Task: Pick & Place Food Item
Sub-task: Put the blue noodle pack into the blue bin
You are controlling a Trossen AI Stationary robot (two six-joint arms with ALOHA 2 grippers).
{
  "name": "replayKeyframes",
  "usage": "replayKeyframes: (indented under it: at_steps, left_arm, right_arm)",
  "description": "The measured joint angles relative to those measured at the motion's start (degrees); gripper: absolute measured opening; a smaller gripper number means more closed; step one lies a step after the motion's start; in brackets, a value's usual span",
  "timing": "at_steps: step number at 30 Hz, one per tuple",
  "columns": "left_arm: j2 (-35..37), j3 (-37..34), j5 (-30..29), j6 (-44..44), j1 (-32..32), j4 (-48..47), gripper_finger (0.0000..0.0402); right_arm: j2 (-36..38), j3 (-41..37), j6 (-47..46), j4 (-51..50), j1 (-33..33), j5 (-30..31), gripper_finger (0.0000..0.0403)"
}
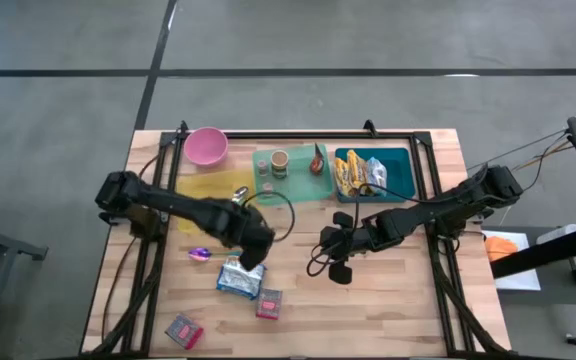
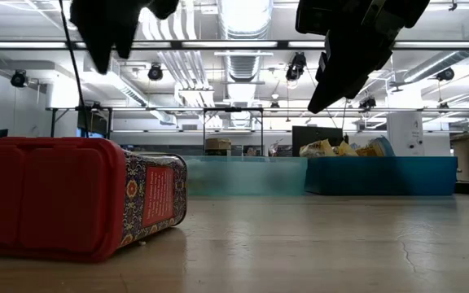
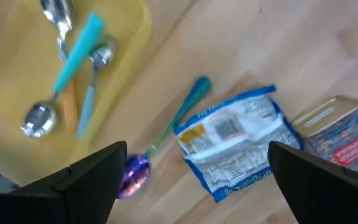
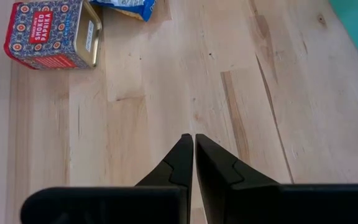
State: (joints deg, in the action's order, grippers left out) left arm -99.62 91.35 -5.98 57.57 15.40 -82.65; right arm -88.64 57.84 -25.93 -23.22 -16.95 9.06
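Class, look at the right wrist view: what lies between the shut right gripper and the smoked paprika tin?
Only bare wooden table; nothing sits between the right gripper and the paprika tin.

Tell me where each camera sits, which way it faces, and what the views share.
High: overhead, looking down on the table; both arms.
Low: table height, level across a red tin; arms overhead.
Left wrist: down past open left gripper at a blue packet.
Right wrist: down past shut right gripper at bare wood.
Shared: the packet, high and left wrist.

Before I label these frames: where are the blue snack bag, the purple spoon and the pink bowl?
blue snack bag [image 3: 235,146]: left wrist view, middle of its printed face.
purple spoon [image 3: 134,173]: left wrist view, its bowl.
pink bowl [image 1: 207,146]: high view, its inside.
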Motion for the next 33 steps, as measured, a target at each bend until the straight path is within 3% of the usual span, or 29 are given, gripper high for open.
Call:
replayKeyframes:
  at_steps: [9,21,33]
  left_arm:
    - [4.17,-16.26,1.54,4.48,4.96,15.66,0.0394]
    - [9.26,-32.29,3.55,8.03,8.79,33.43,0.0394]
    - [10.1,-41.23,6.06,11.42,8.94,44.48,0.0394]
  right_arm:
    - [0.0,0.0,0.02,-0.02,0.0,0.0,0.0017]
    - [0.0,0.0,0.01,-0.02,0.0,0.0,0.0017]
    - [0.0,0.0,0.0,-0.02,0.0,0.0,0.0017]
